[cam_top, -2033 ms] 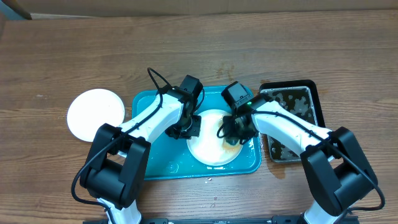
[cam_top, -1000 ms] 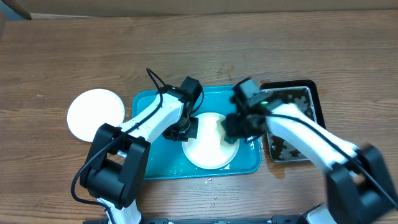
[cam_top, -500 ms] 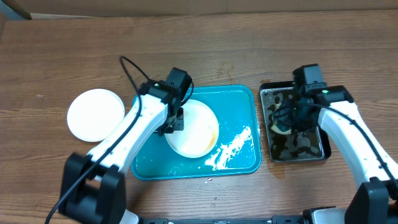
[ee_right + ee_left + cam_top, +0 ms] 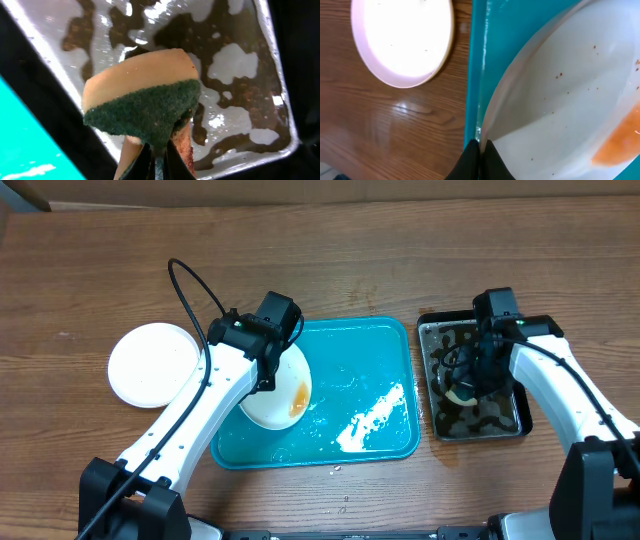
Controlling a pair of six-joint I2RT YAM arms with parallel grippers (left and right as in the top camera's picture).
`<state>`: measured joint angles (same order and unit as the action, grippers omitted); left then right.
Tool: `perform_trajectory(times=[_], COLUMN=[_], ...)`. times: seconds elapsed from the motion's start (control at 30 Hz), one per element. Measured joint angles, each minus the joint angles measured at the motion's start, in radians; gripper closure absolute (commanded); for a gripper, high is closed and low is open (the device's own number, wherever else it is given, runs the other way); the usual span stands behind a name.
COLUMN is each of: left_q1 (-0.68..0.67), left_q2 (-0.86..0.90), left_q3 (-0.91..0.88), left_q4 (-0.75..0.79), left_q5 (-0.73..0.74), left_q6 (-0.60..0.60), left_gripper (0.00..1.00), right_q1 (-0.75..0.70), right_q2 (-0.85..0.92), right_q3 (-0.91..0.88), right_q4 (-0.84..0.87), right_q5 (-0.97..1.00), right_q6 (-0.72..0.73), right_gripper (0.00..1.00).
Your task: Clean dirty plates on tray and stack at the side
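The plate (image 4: pixel 278 395) with the orange smear (image 4: pixel 298 398), where is it from where you stand?

At the left edge of the tray (image 4: pixel 370 350), tipped up on a slant and held inside the rim. The left hand (image 4: pixel 268 375) has its fingers pinched tight on the plate's edge. I can't tell whether the low side touches the tray.

And the second plate (image 4: pixel 153 363)?

Flat on the worktop (image 4: pixel 350 260), just left of the tray, apart from the tilted one. It looks clean.

Anything lying in the tray?

White foam (image 4: pixel 370 418), streaked across the right half of the bottom.

What about the right hand (image 4: pixel 470 375)?

Over the black tray (image 4: pixel 520 425) of murky brown water, which sits beside the blue tray on the right. Its fingers are clamped on a sponge (image 4: pixel 145 100), tan with a dark green scouring face, bent over between the tips. The wrist view shows the sponge above the puddled water; I can't say whether it touches.
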<state>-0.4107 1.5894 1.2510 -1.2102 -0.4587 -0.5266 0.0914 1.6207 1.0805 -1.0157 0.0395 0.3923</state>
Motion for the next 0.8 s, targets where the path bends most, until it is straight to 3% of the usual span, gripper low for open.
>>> perform_trajectory(times=[0.4,0.8], left_q1=[-0.040,-0.309], left_q2=[-0.026,-0.028], left_q3=[0.093,0.098], left_q4=[-0.047,-0.047], left_q5=[-0.185,-0.471], left_q6=[-0.080,-0.101], left_gripper=[0.96,0.96], right_q1=[0.000,0.000], right_q2=[0.009,0.009], right_q3=[-0.089,-0.174], right_q4=[0.091,0.158], right_q5=[0.023,-0.026], right_q6=[0.000,0.000], right_gripper=[0.96,0.96])
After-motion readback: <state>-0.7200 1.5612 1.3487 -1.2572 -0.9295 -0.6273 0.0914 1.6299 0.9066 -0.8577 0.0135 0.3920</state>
